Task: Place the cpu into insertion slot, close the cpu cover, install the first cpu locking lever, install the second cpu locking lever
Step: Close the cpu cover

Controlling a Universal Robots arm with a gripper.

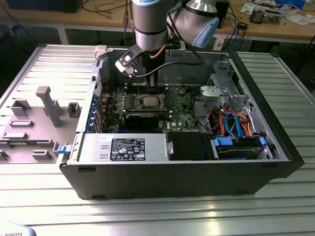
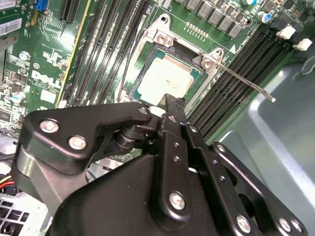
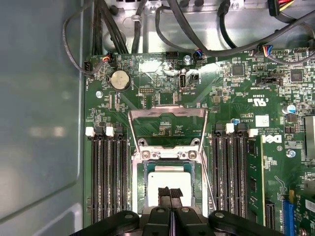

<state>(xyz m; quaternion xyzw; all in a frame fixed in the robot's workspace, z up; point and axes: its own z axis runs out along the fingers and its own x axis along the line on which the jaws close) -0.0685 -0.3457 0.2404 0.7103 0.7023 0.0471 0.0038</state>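
Note:
The cpu (image 3: 170, 180) lies flat in the insertion slot (image 3: 140, 187) on the green motherboard (image 3: 246, 98), its silver top facing up, and also shows as the cpu (image 2: 165, 78) in the second wrist view. My gripper (image 3: 170, 192) hovers right over the chip's near edge, its black fingertips (image 2: 175, 104) pressed together with nothing between them. The cpu cover (image 3: 167, 115) is swung back and lies open beyond the socket. One thin locking lever (image 2: 246, 83) sticks out unlatched beside the socket. In the exterior view the arm (image 1: 149, 29) reaches down over the cpu (image 1: 149, 102).
Black memory slots (image 3: 106, 177) flank the socket on both sides. Cables (image 3: 162, 24) run along the case wall behind the board. The open computer case (image 1: 147, 182) rests on a ribbed metal table (image 1: 290, 128), with a power supply (image 1: 128, 147) and drive bay (image 1: 236, 147) at the front.

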